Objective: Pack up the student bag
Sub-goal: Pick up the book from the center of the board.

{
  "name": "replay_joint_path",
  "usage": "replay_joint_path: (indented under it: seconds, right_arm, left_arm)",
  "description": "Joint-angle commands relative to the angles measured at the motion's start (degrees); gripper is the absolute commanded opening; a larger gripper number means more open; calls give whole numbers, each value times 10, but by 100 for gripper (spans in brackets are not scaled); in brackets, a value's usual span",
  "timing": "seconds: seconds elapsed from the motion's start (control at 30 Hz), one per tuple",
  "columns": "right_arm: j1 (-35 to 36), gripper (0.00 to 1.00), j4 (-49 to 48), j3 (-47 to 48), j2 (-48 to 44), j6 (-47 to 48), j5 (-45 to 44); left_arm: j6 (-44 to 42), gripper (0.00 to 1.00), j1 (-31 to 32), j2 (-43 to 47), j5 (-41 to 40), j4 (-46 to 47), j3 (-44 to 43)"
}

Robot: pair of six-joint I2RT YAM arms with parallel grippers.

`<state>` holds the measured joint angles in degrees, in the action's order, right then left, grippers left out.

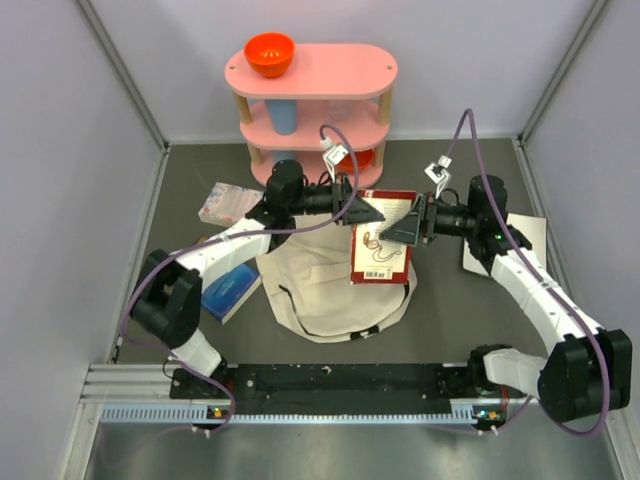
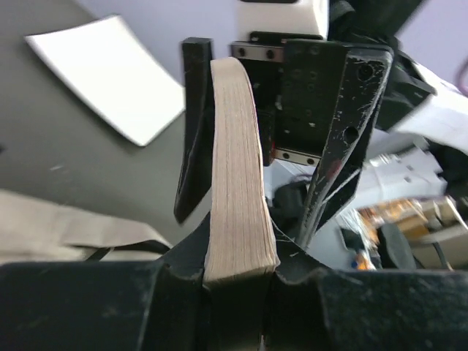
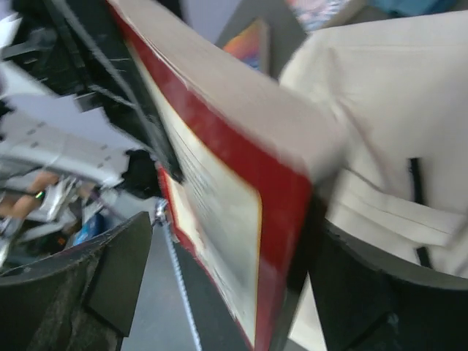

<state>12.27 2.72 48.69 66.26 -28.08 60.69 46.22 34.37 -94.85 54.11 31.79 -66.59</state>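
A red book [image 1: 382, 245] with a cream back cover hangs above the cream student bag [image 1: 330, 290], which lies flat mid-table. My left gripper [image 1: 365, 212] is shut on the book's top edge; in the left wrist view the page block [image 2: 234, 183] is pinched between its jaws [image 2: 240, 274]. My right gripper [image 1: 405, 228] is open and straddles the book from the right. In the right wrist view [image 3: 234, 234] one finger lies against the red cover [image 3: 281, 212] and the other stands well apart. The bag also shows in the right wrist view [image 3: 380, 110].
A pink shelf [image 1: 310, 70] stands at the back with an orange bowl [image 1: 269, 53] and a blue cup [image 1: 283, 115]. A pale patterned book and a blue book [image 1: 230, 288] lie at the left. A flat white sheet [image 1: 478, 255] lies at the right.
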Motion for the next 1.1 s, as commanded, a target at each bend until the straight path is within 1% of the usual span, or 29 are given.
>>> replay_joint_path:
  seconds: [0.0,0.03,0.07,0.1,0.13,0.17,0.2,0.23,0.27,0.3,0.33,0.37,0.43,0.47,0.6,0.67,0.7,0.77,0.8,0.83,0.87,0.93,0.97,1.07]
  right_arm:
    - [4,84,36,-1,-27,-30,-220]
    - [4,88,7,-14,-37,-50,-238]
    - [5,89,-13,-47,-45,-69,-251]
    - [5,90,-40,-67,-55,-120,-262]
    - [4,91,-107,-89,-71,-150,-265]
    - [5,91,-143,-132,-78,-180,-260]
    - [5,92,-186,-155,-85,-246,-248]
    - [9,92,-272,-179,-95,-283,-246]
    - [12,93,-319,-221,-98,-317,-246]
    - [19,93,-350,-239,-103,-369,-260]
    - [45,93,-372,-253,-112,-387,-276]
    - [63,93,-386,-265,-117,-396,-316]
    - [121,93,-368,-265,-124,-400,-363]
    - [137,93,-378,-270,-125,-400,-396]
    - [168,93,-459,-294,-101,-442,-434]
    - [169,93,-486,-301,-80,-459,-437]
    - [171,93,-516,-302,-54,-471,-434]
    - [177,92,-539,-295,-26,-485,-424]
    - [180,93,-553,-294,2,-493,-423]
    - [184,92,-595,-293,13,-497,-423]
    - [188,92,-615,-291,27,-497,-417]
    - [195,89,-670,-273,64,-488,-400]
    - [197,89,-679,-265,75,-494,-380]
    - [205,87,-717,-246,112,-496,-376]
  left_arm:
    - [-116,0,-26,126,-220,-145,24]
    - [-101,0,-34,142,-252,-148,36]
    - [-85,0,-56,157,-279,-147,71]
    - [-69,0,-67,185,-310,-114,94]
    - [-29,0,-78,200,-320,-91,120]
    - [-10,0,-95,214,-334,-57,174]
    - [8,0,-102,236,-341,-2,198]
    - [39,0,-106,246,-357,14,217]
    - [48,0,-111,254,-365,20,239]
    - [56,0,-112,263,-371,27,247]
    - [82,0,-112,266,-373,52,256]
    - [96,0,-111,269,-375,71,278]
    - [138,0,-111,273,-383,137,299]
    - [147,0,-111,274,-385,150,309]
    - [171,0,-111,275,-378,172,315]
    - [192,0,-108,275,-382,207,328]
    - [200,0,-107,275,-385,215,333]
    - [216,0,-105,273,-392,230,341]
    - [222,0,-105,273,-394,231,342]
    - [229,0,-104,273,-397,233,344]
    - [232,0,-102,273,-399,238,347]
    - [235,0,-100,269,-395,237,347]
    - [235,0,-100,266,-394,238,346]
    - [244,0,-96,256,-394,252,352]
